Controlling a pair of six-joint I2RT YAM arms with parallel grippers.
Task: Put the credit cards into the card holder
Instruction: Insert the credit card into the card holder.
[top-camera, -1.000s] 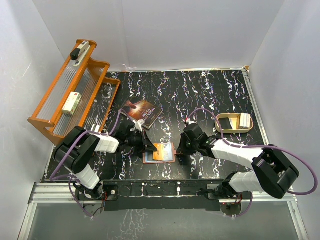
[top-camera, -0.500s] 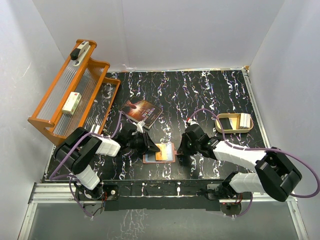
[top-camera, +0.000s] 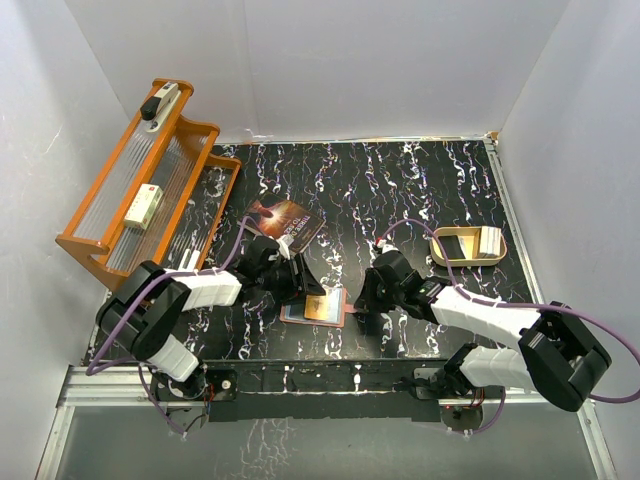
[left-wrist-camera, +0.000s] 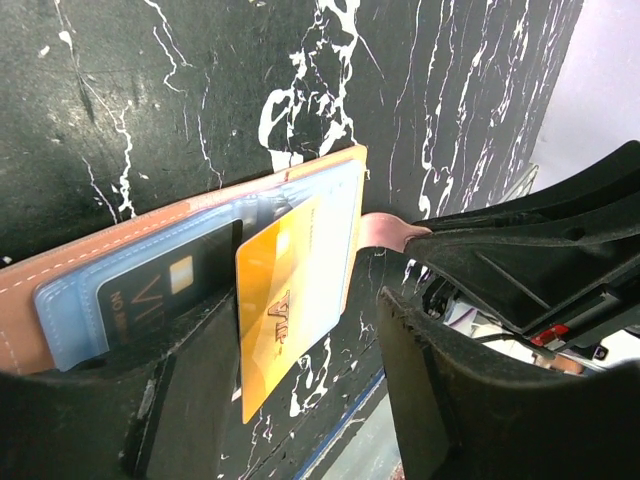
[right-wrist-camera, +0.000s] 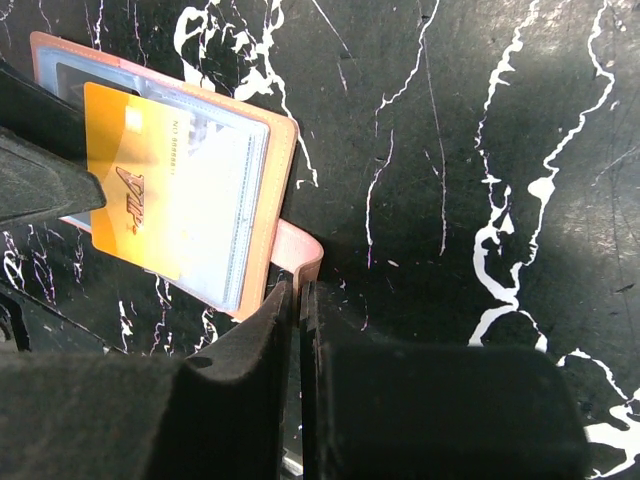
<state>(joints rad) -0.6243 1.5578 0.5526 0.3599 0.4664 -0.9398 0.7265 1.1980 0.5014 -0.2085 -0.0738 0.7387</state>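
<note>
The card holder (top-camera: 312, 311) lies open on the table, reddish-brown leather (left-wrist-camera: 130, 228) with clear blue pockets. A dark credit card (left-wrist-camera: 165, 290) sits in one pocket. An orange-gold credit card (left-wrist-camera: 290, 290) (right-wrist-camera: 140, 200) is partly pushed into the neighbouring pocket, its lower end sticking out. My left gripper (left-wrist-camera: 310, 390) (top-camera: 303, 288) is open, its fingers standing either side of that free end and apart from it. My right gripper (right-wrist-camera: 298, 295) (top-camera: 358, 310) is shut on the holder's tab (right-wrist-camera: 300, 250) at the holder's right side.
A dark paperback book (top-camera: 285, 222) lies just behind the left gripper. An orange wooden rack (top-camera: 150, 190) stands at the far left. A beige-gold tin (top-camera: 468, 244) with items in it sits at the right. The table's front edge runs close below the holder.
My left gripper has opened and let go of the orange-gold card, which stays partly in the pocket. The left gripper has moved slightly back. The right gripper keeps its grip.
</note>
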